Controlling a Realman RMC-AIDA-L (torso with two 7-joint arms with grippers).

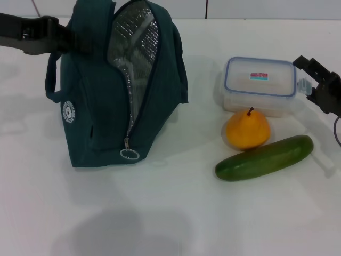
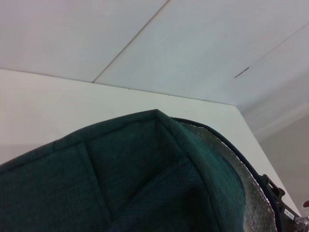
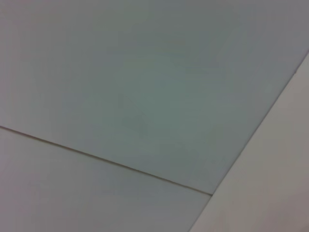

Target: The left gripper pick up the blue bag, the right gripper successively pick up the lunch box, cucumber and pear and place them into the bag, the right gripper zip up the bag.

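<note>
The blue bag (image 1: 114, 90) stands upright on the white table (image 1: 170, 213), unzipped, its silver lining (image 1: 133, 48) showing. My left gripper (image 1: 66, 38) is at the bag's upper left edge, shut on the fabric; the left wrist view shows the bag's top (image 2: 145, 174) close up. The clear lunch box (image 1: 259, 85) with a blue-rimmed lid lies right of the bag. The orange-yellow pear (image 1: 247, 129) sits in front of it, and the green cucumber (image 1: 265, 158) lies in front of the pear. My right gripper (image 1: 311, 80) is open at the lunch box's right end, holding nothing.
The zipper pull ring (image 1: 129, 154) hangs at the bag's lower front. A carry strap (image 1: 51, 80) loops off the bag's left side. The right wrist view shows only a plain wall.
</note>
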